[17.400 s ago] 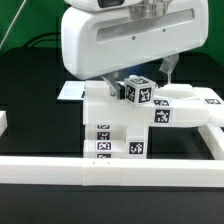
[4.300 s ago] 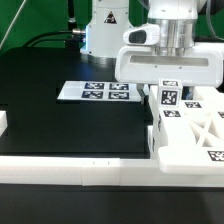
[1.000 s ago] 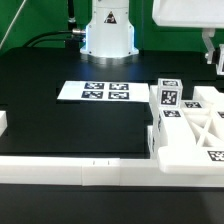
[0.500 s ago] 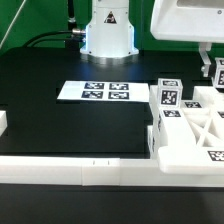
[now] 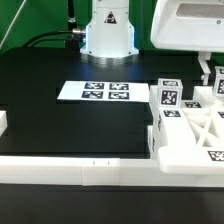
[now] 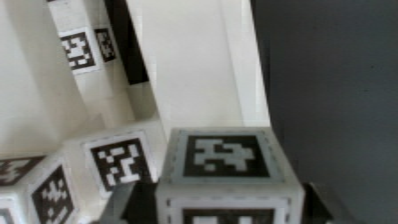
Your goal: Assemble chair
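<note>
The white, blocky chair, X-braced and dotted with square tags, has one tagged piece clamped in the hand.

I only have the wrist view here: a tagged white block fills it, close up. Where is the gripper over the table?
Observer: The gripper hangs high at the exterior view's right edge, above the cluster of chair parts.
Operator: What else lies on the table near that cluster?
Observer: The marker board lies flat to the exterior view's left of the cluster, apart from it.
Operator: And along the near edge?
Observer: A long white rail runs across the front, and the X-braced frame sits just behind it at the exterior view's right.
</note>
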You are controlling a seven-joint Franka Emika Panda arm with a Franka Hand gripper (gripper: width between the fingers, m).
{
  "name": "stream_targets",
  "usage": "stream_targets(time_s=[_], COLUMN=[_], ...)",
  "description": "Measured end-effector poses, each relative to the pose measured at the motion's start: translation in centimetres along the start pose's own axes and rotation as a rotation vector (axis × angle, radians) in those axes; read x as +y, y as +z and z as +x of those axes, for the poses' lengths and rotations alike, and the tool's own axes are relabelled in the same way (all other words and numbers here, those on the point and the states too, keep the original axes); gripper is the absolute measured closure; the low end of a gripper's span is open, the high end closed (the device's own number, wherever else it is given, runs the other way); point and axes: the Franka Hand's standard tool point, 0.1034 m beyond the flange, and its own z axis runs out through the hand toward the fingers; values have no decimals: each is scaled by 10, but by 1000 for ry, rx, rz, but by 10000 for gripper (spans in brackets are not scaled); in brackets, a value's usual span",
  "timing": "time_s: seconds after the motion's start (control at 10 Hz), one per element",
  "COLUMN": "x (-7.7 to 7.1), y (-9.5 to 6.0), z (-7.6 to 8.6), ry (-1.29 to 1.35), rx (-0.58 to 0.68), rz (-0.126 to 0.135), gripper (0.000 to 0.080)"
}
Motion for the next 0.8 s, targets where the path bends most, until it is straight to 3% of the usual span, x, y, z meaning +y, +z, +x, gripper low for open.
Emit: stream_targets(time_s=[0.8], x=[1], y=[10], z=[-1], ry=[-1], rx=[24], rz=[3], gripper=[517])
